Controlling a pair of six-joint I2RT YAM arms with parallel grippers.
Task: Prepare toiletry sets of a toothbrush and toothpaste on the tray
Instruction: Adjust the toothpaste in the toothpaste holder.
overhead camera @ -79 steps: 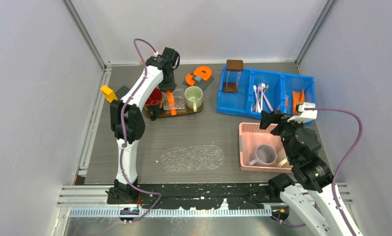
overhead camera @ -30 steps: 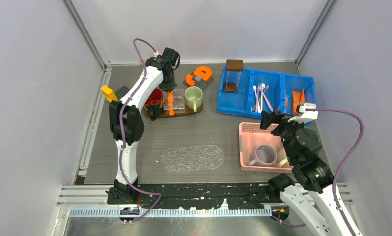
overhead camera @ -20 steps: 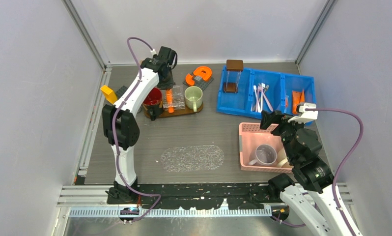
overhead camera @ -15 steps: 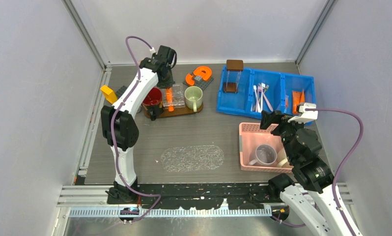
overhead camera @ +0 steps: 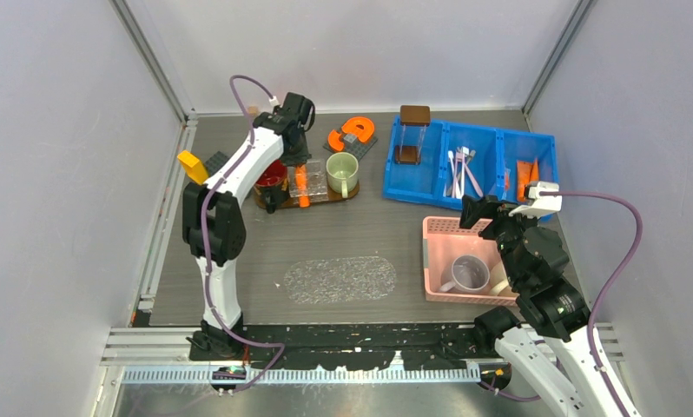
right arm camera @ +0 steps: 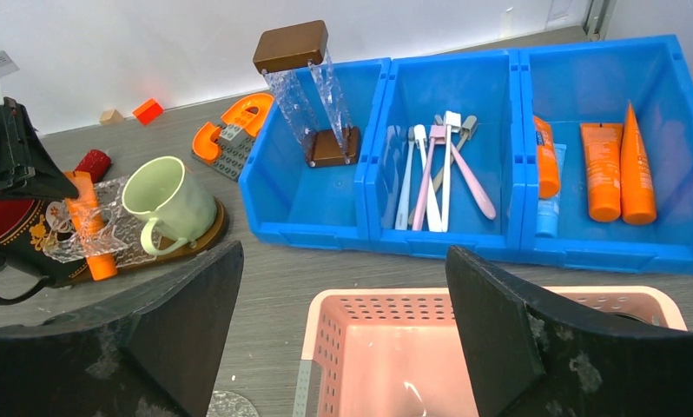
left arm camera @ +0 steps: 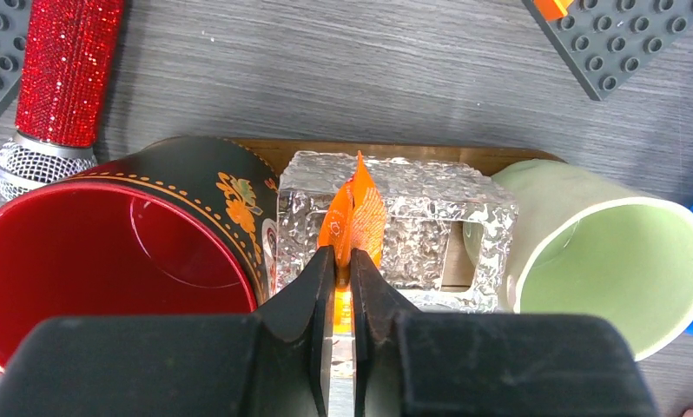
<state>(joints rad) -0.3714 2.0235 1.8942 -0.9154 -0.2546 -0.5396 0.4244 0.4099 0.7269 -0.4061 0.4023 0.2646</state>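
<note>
One orange toothpaste [left arm camera: 360, 208] is pinched by its flat, crimped end in the left pincer [left arm camera: 342, 261], whose fingers are pressed together on it with only the tube's thickness between them. In the right wrist view the tube leans across the clear crinkled holder [left arm camera: 430, 217] with its cap end low at the holder's near edge. I cannot tell whether it sits in a slot or only lies on top.

The holder stands on the brown tray [left arm camera: 395, 149] between a red mug [left arm camera: 108, 252] and a pale green mug [left arm camera: 603, 252], both touching or just beside it.

The step in hand looks like setting the toothpaste down on the tray — the first half of a set. No toothbrush shows on the tray. The toothbrushes [right arm camera: 434, 178] lie in the middle compartment of the blue bin [right arm camera: 378, 239], well apart across the worktop, with more orange tubes [right arm camera: 603, 169] in its right compartment.

The next move calls for the tube to be settled before the left pincer lets go and lifts straight up, clear of both mugs. The right pincer [right arm camera: 341, 261] hangs spread wide and empty over the pink basket [right arm camera: 386, 321], near the bin — well placed, I judge, to fetch a toothbrush.
</note>
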